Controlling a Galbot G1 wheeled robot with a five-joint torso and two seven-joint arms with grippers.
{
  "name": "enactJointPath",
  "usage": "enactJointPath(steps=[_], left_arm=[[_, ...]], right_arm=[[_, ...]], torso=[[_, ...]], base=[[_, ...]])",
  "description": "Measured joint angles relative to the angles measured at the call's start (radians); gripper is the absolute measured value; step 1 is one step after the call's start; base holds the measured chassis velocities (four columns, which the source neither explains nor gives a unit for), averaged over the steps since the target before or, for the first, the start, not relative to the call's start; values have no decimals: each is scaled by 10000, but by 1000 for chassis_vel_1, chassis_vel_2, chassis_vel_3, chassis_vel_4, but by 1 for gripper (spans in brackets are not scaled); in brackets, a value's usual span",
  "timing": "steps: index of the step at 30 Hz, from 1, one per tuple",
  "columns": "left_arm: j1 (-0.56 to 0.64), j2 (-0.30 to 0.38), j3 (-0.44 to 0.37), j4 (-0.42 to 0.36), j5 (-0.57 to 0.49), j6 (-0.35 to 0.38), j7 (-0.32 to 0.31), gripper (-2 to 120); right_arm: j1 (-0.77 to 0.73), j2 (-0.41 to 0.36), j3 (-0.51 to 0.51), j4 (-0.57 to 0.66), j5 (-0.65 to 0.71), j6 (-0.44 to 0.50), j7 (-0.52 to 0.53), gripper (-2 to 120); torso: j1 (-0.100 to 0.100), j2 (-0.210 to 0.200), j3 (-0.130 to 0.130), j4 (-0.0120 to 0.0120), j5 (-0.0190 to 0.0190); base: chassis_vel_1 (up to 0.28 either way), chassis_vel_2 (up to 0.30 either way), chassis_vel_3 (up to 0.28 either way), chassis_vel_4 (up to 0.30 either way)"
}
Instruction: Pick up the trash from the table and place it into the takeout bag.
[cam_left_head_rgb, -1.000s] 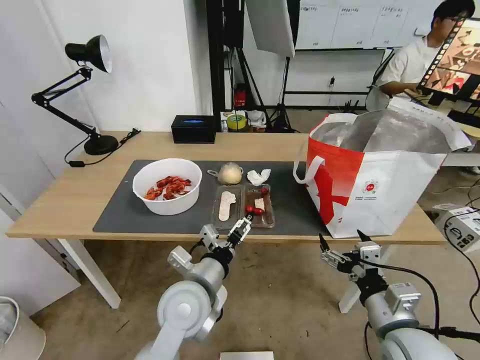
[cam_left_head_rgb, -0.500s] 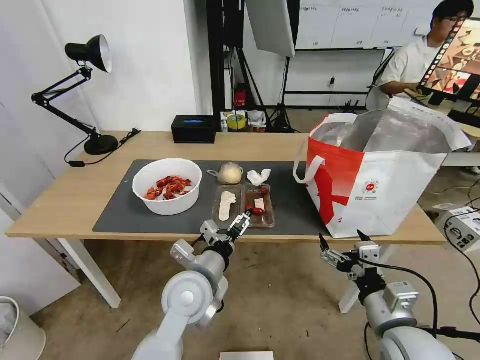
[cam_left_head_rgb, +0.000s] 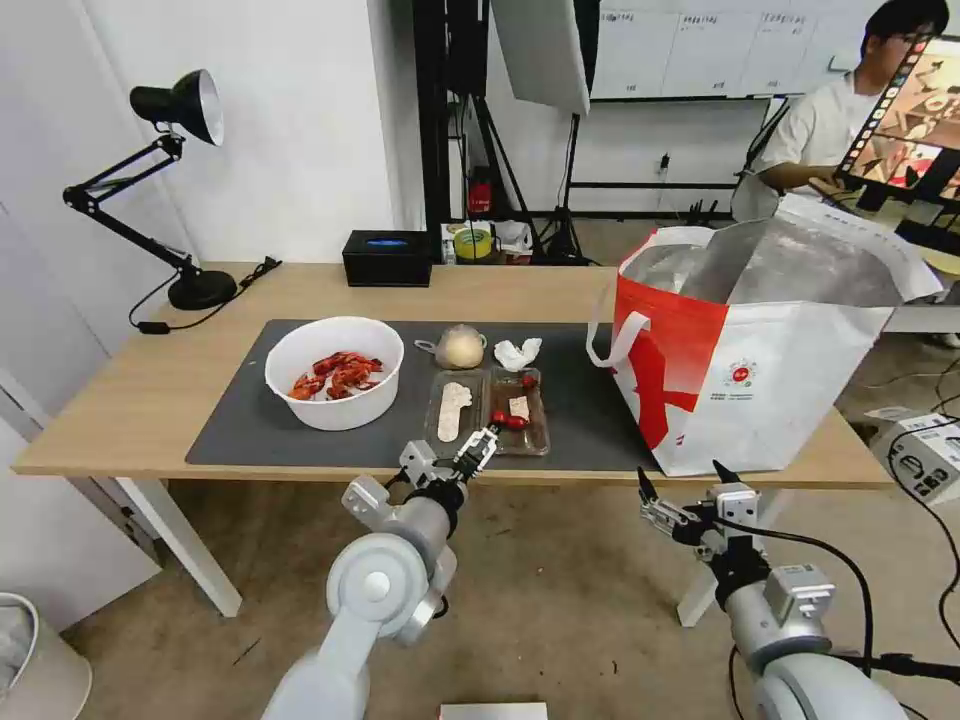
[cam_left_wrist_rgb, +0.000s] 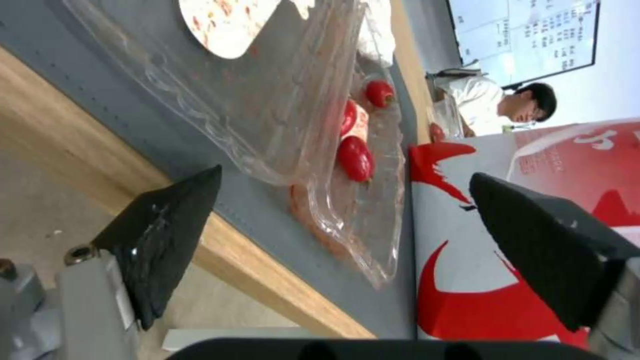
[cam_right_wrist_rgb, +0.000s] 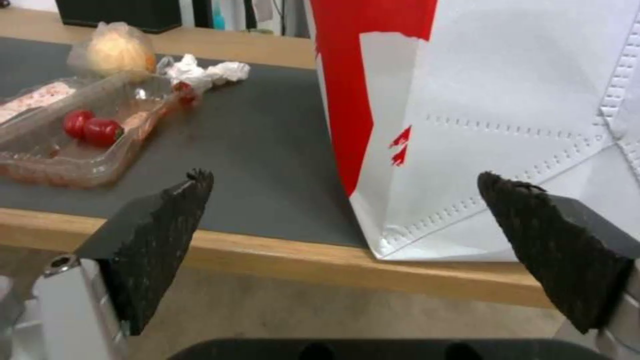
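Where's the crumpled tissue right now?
In the head view the tissue lies on the grey mat, between the small bag and the takeout bag, just behind the clear tray.

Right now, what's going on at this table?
The robot faces a table strewn with trash beside an open takeout bag. Its left gripper hangs open at the table's near edge, just short of the clear hinged tray with cherry tomatoes. The right gripper waits open, above table height just off the near edge in front of the bag. The bowl of crayfish shells, crumpled tissue and small bag with a beige lump lie untouched.
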Motion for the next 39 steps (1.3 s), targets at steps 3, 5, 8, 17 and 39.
enactJointPath(steps=[3, 5, 8, 17, 39], left_arm=[[-19, -36, -1, 26, -2, -4, -35, 100], [-104, -174, -9, 122, -3, -42, -134, 100], [-151, -234, -19, 183, -4, -81, -159, 100], [-201, -293, -93, 181, -14, -259, -208, 100], [-521, -17, -142, -215, -64, -697, 378, 100]], right_arm=[[1, 4, -19, -20, -20, 6, -1, 100], [21, 23, -72, -60, -60, 12, 0, 100], [22, 40, -89, -64, -72, 13, -1, 100], [-59, 40, -102, -25, -118, 16, -12, 100], [-339, 85, -161, 181, -113, 63, -222, 100]], torso=[[0, 0, 0, 0, 0], [0, 0, 0, 0, 0], [0, 0, 0, 0, 0], [0, 0, 0, 0, 0], [0, 1, 0, 0, 0]], base=[[0, 0, 0, 0], [0, 0, 0, 0], [0, 0, 0, 0], [0, 0, 0, 0], [0, 0, 0, 0]])
